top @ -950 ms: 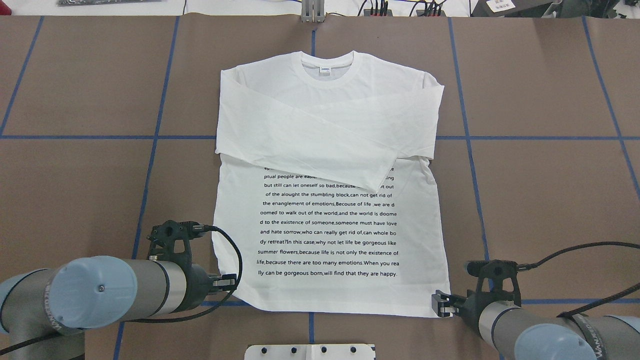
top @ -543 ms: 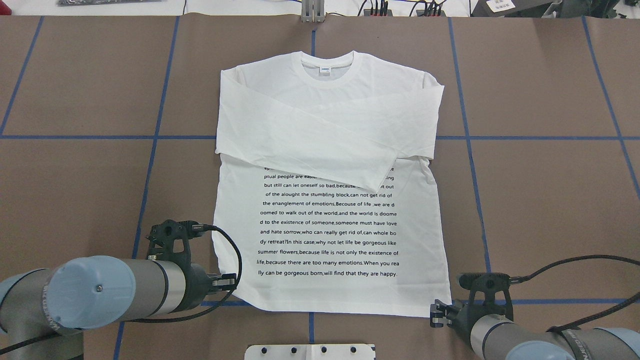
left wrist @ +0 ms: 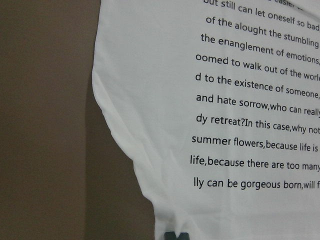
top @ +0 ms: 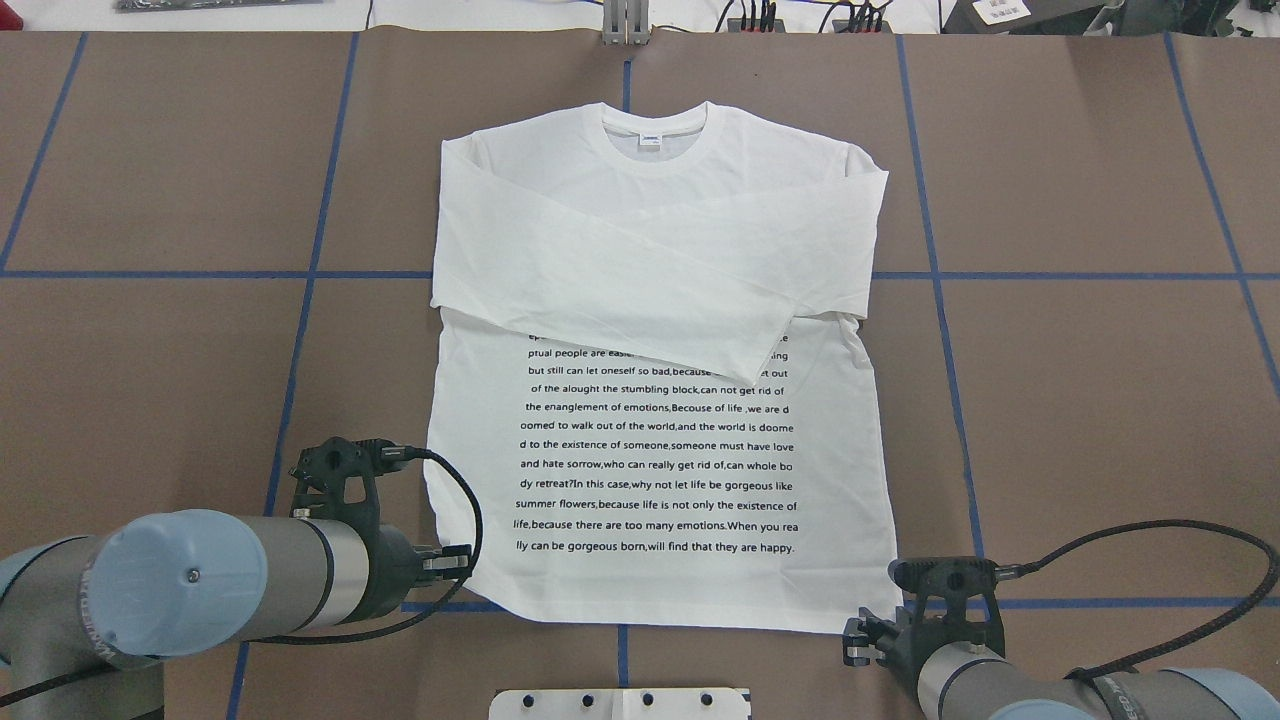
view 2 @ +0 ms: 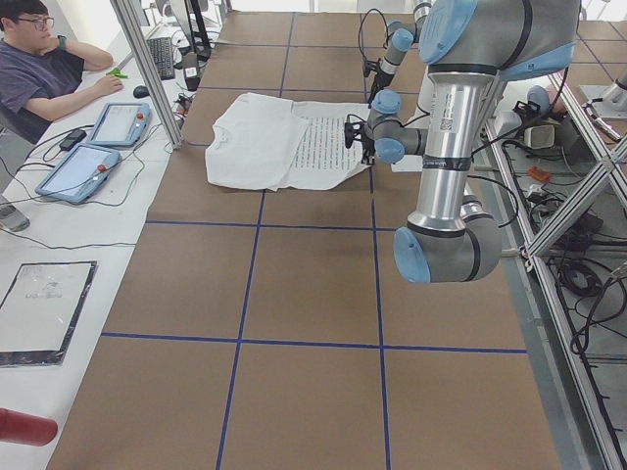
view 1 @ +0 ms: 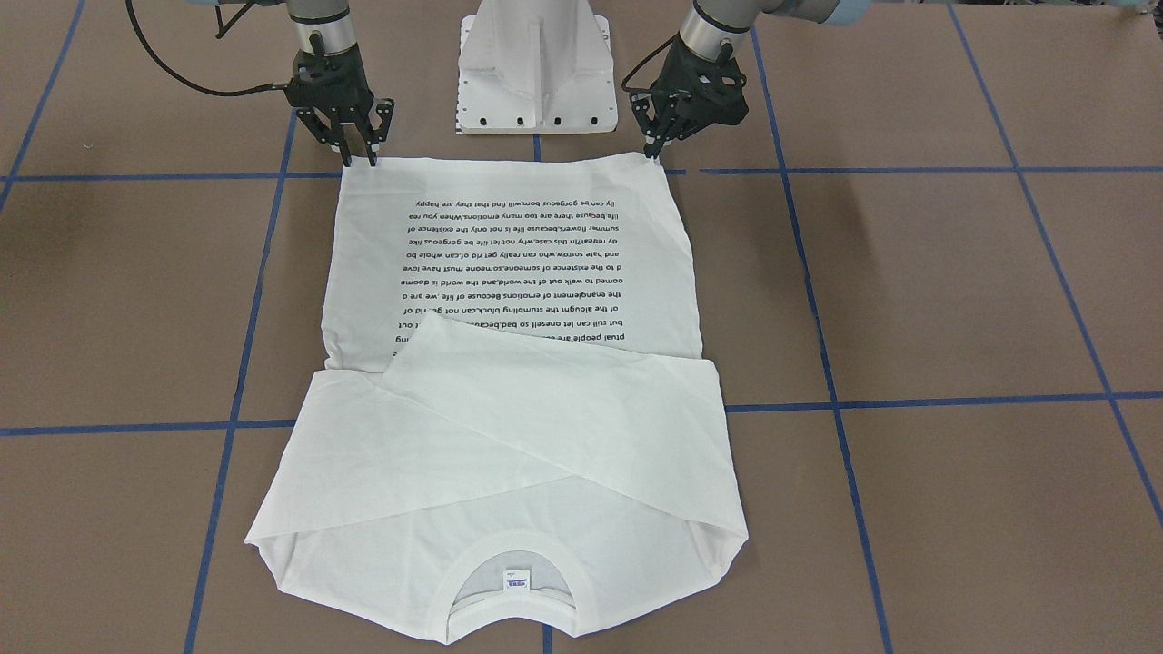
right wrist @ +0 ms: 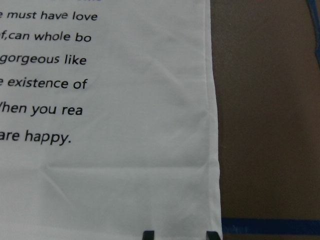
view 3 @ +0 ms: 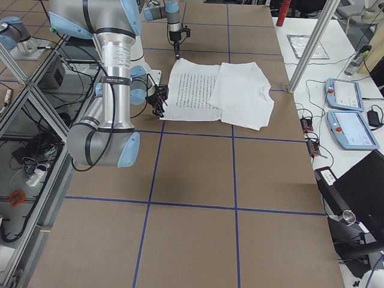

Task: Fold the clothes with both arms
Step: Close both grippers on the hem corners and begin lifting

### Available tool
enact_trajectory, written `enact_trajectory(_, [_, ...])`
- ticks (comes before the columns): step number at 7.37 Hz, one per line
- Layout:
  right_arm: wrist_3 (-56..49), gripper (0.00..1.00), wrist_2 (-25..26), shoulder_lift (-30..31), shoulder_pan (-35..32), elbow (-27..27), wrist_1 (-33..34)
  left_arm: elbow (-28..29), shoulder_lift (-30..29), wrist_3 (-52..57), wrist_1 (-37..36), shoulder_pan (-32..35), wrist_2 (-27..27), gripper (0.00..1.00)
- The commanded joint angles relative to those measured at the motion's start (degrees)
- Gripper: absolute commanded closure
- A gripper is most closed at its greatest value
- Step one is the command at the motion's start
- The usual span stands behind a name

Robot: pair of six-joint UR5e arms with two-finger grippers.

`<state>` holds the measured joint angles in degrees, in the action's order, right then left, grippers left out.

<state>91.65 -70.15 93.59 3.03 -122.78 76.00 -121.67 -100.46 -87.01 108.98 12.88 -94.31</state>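
The white long-sleeved shirt (top: 650,250) lies flat on the brown table, neck at the far side, both sleeves crossed over the chest and the black text (top: 655,465) facing up. My left gripper (top: 460,565) sits at the hem's left corner; the left wrist view shows its tips (left wrist: 176,235) together on the fabric. My right gripper (top: 852,640) is at the hem's right corner, open, and its two fingertips (right wrist: 148,234) straddle the hem edge. In the front-facing view the left gripper (view 1: 652,153) holds its hem corner up off the table and the right gripper (view 1: 360,159) is down at its corner.
The white pedestal base (view 1: 536,64) stands just behind the hem between the arms. Blue tape lines (top: 300,330) grid the brown table. A seated person (view 2: 39,69) and teach pendants (view 2: 93,162) are at the desk past the table's far edge.
My right gripper has drawn back toward the robot's base and slightly inward along the hem's right corner. The left arm has hardly moved. The shirt lies as before.
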Motion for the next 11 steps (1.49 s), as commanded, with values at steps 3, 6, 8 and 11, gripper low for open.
enact_trajectory(3, [-0.07,0.52,0.19,0.63,-0.04,0.61,0.55,-0.05,-0.08,0.0,0.0,0.13,0.0,1.0])
enact_trajectory(6, [-0.07,1.0,0.89,0.19,0.05,0.62,0.55,-0.67,-0.08,0.0,-0.09,0.13,0.0,1.0])
enact_trajectory(8, [-0.16,1.0,0.54,0.19,-0.13,-0.61,0.64,-0.67,-0.08,0.0,-0.09,0.13,-0.18,1.0])
enact_trajectory(11, [-0.16,1.0,-6.38,0.01,-1.53,-17.24,19.63,-7.57,0.8,0.0,-4.96,0.21,-3.14,1.0])
